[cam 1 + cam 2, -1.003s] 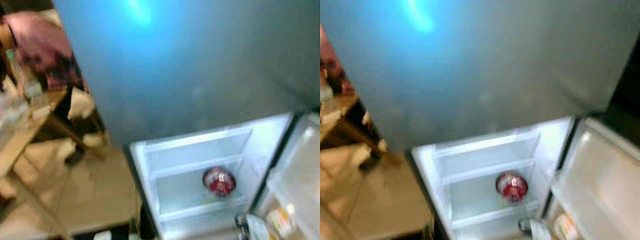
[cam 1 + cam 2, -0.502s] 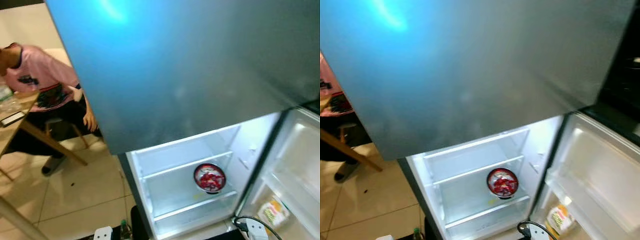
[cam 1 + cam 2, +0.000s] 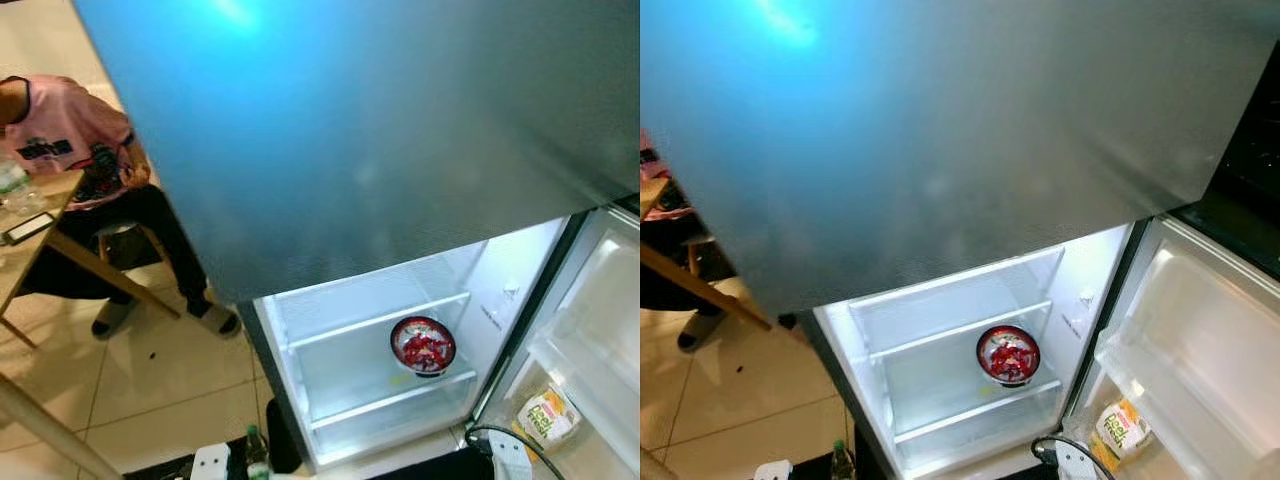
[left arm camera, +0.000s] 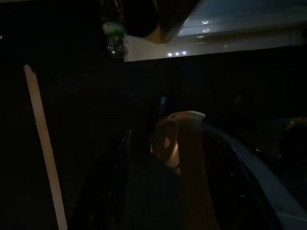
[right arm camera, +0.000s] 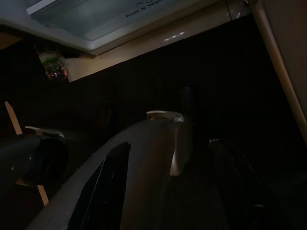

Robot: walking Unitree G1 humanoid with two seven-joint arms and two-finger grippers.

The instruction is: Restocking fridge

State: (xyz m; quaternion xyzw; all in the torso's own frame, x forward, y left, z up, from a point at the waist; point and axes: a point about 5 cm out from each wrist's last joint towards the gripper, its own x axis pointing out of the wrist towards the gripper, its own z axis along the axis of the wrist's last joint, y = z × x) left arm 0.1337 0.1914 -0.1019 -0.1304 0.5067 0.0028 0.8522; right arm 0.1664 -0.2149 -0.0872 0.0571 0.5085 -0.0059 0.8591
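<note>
Item: two-door fridge [image 3: 400, 120], restocking not yet begun as judged. Upper door shut; lower compartment [image 3: 330, 375] open and lit, its door [image 3: 600, 300] swung wide at the right. Contents, compartment: one bowl [image 3: 423, 346] of red food, uncovered, resting on the glass shelf [image 3: 340, 335] near that shelf's right end and front edge; rest of the shelf bare, likewise the shelf below. Contents, door: one packet [image 3: 546, 415] with a yellow and green label, lying in the lowest door bin [image 3: 585, 375]; upper bin apparently empty. Grippers: right gripper [image 5: 169, 143] hung low in shadow, jaws apart, nothing between them; left gripper [image 4: 165, 158] hung low likewise, too dark to tell apart or together. No stock carried in either, so far as could be made out. Handling advice, as a judgement: fetch an item first; approach squarely, clear of the open door's edge; place onto the bare left part of the shelf, well apart from the bowl, to avoid tipping the uncovered contents; set down upright and flat before releasing. Surroundings: small green-capped bottle [image 3: 256, 448] on the floor just beside the fridge's lower left corner, a trip risk; white part of the robot's left arm near it; seated person [image 3: 70, 140] at a wooden table [image 3: 60, 255], well left of the fridge.
</note>
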